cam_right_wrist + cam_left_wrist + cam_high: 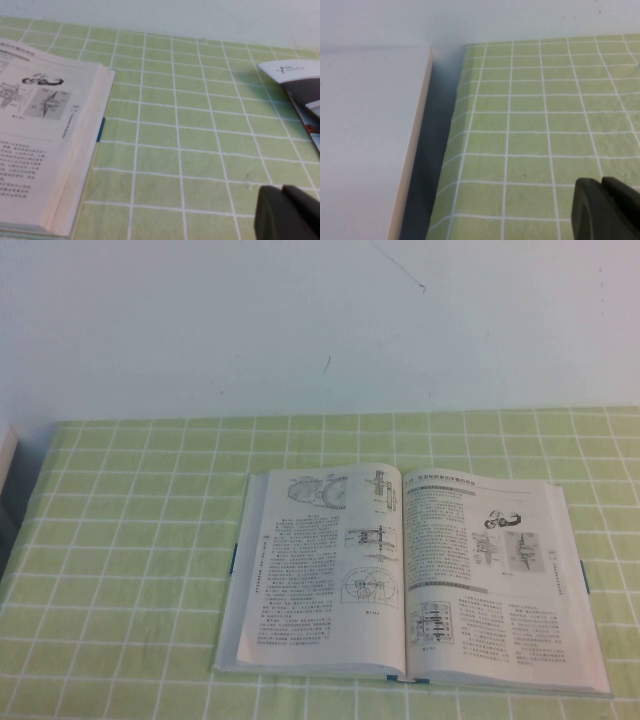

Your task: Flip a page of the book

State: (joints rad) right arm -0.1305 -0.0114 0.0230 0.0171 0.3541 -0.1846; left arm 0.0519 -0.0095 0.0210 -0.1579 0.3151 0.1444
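We see the bench (130, 540), spread with a green checked cloth, carrying the book (410, 575), which lies open and flat near its middle with the page (325, 565) of boxed wheel drawings resting on the left stack. The left hand (607, 210) sits low over bare cloth by the bench's left edge, well apart from the book. The right hand (287, 212) sits over cloth off the book's right side, near a leaflet (300, 85); both hands are clenched.
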